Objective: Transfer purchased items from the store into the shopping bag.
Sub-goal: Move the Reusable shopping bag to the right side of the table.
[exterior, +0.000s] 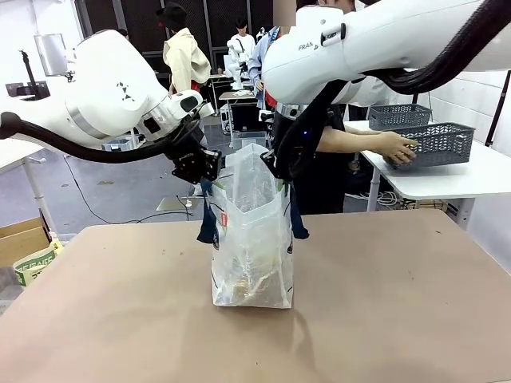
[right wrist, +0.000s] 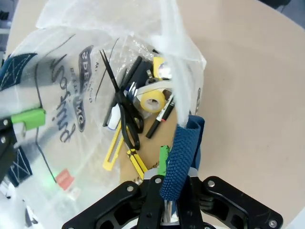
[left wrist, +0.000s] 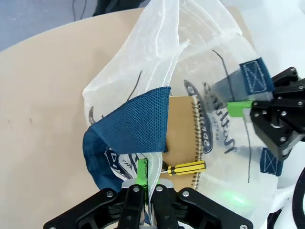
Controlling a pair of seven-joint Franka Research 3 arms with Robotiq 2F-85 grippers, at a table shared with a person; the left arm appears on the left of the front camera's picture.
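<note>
Left claw [left wrist: 147,180], right claw [right wrist: 165,171] clamped on shopping bag [exterior: 251,239] rim

Thin translucent plastic film, crinkled, faintly glossy: shopping bag [exterior: 251,239]. Navy woven cloth, coarse weave, matt: strap handles [left wrist: 138,121]. Smooth matt brown board: bench [exterior: 383,319]. Inside bag: notebook [left wrist: 181,124], brown kraft-paper cover, metal wire spiral [left wrist: 197,138]; scissors [right wrist: 126,119], glossy black; tape roll [right wrist: 153,101], shiny yellow. Matt black casing, green pads [left wrist: 141,174]: left tool [left wrist: 147,179]. Grey plastic lattice at 2 o'clock: basket [exterior: 439,144].
</note>
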